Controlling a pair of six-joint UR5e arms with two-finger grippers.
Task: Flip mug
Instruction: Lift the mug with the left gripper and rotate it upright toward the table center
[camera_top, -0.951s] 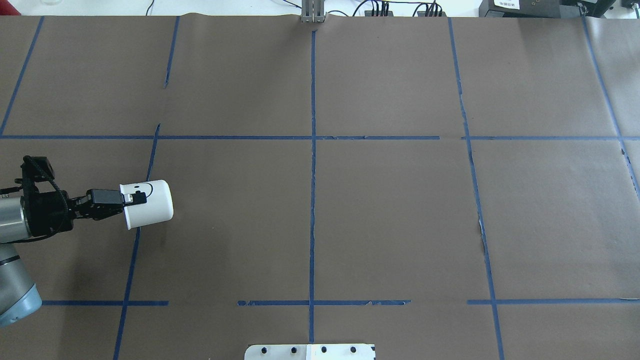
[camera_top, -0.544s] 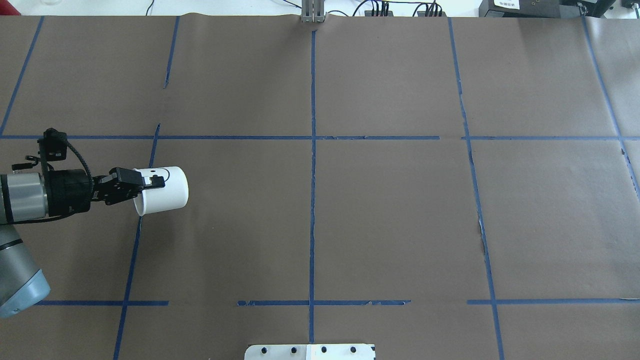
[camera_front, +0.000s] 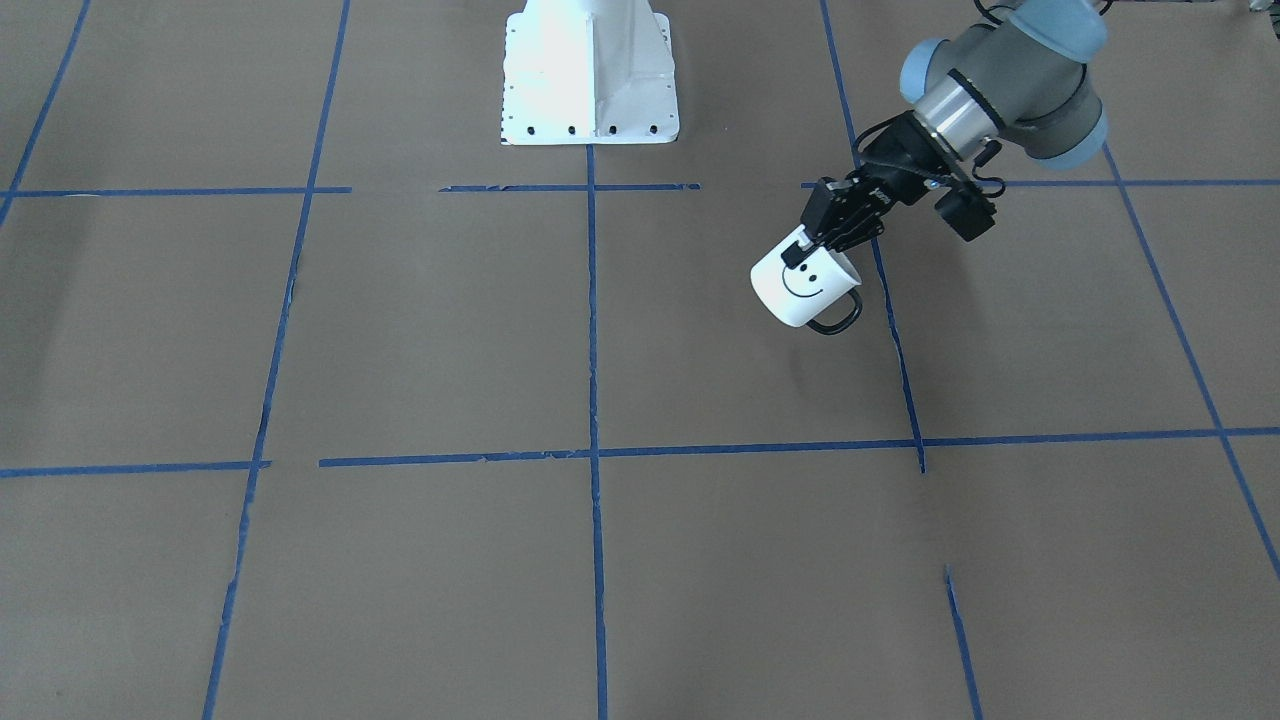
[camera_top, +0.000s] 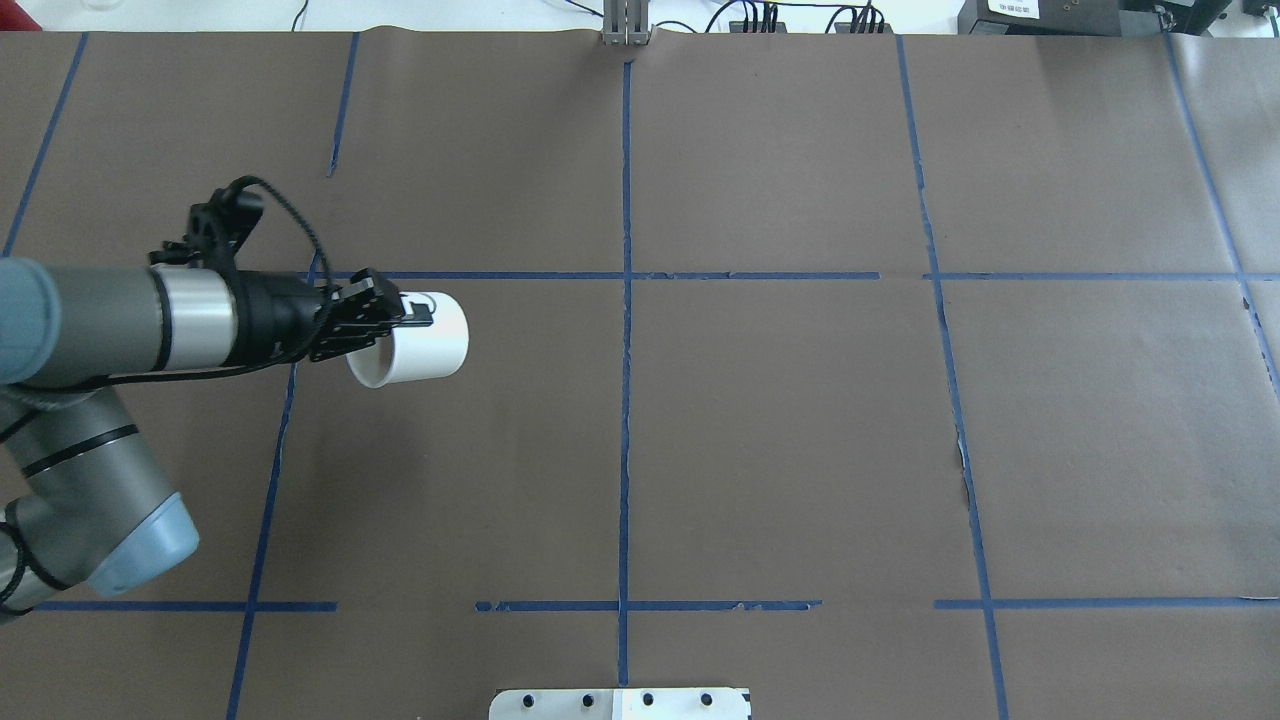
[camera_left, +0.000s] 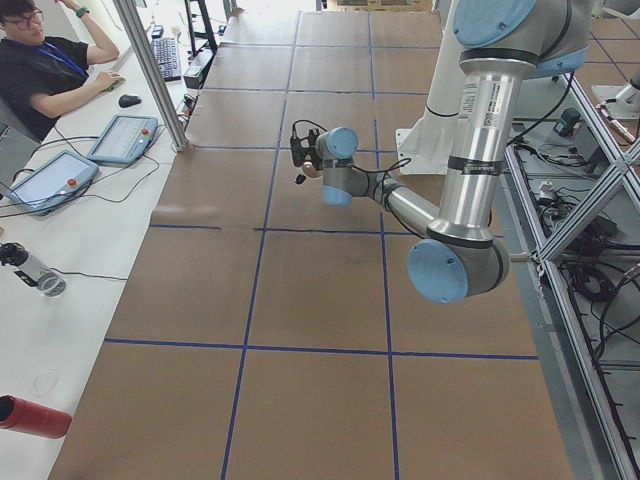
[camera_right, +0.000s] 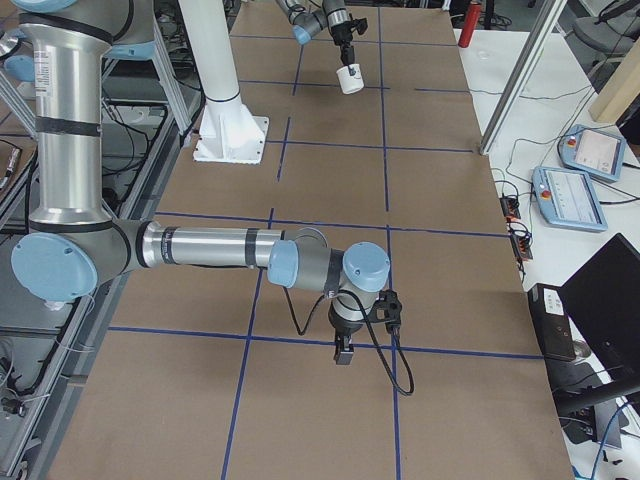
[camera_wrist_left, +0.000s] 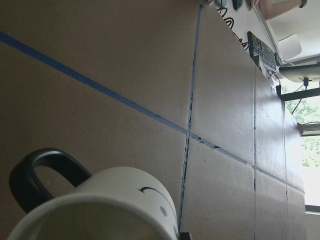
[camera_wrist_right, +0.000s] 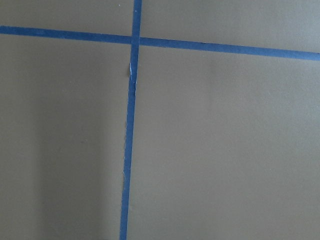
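mug (camera_front: 795, 292) aloft, tilted, left claw (camera_front: 800, 252) pinching its rim; right claw (camera_right: 343, 357) unclear.

One camera looks forward and down over my shoulders, another faces me across the table (camera_top: 780, 450); both catch the mug (camera_top: 425, 342). Two more watch from its ends. My wrist cameras sit close: left on the mug's rim, right on blue tape (camera_wrist_right: 128, 150).

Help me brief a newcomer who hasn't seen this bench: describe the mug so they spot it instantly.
Start at the brown table gridded with blue tape, then find the left gripper. Clamped by its rim there, tilted above the surface, is the mug: small, white, with a black smiley face and black loop handle.
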